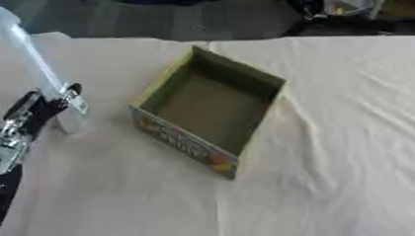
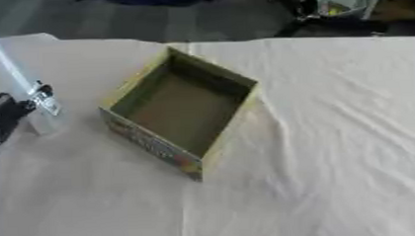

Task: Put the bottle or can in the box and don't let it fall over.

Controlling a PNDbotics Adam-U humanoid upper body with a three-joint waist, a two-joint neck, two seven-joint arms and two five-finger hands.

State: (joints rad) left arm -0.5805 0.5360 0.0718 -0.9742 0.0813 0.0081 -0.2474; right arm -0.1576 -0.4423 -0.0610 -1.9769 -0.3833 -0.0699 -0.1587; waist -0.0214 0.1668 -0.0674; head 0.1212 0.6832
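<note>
A clear plastic bottle [image 1: 32,57] stands at the far left of the table, slanting toward the upper left in both views, its base [image 1: 71,123] close to the cloth. My left hand [image 1: 19,121], black and silver, comes in from the left edge. It has fingers [image 1: 72,91] and thumb curled round the bottle's lower part. An open cardboard box [image 1: 181,140] with a yellowish rim and a colourful printed front wall sits in the middle, to the right of the bottle, with nothing inside. My right hand shows in neither view.
A wrinkled white cloth [image 1: 333,160] covers the table. The table's far edge [image 1: 312,38] runs along the top, with dark floor and a bag [image 1: 345,1] beyond it.
</note>
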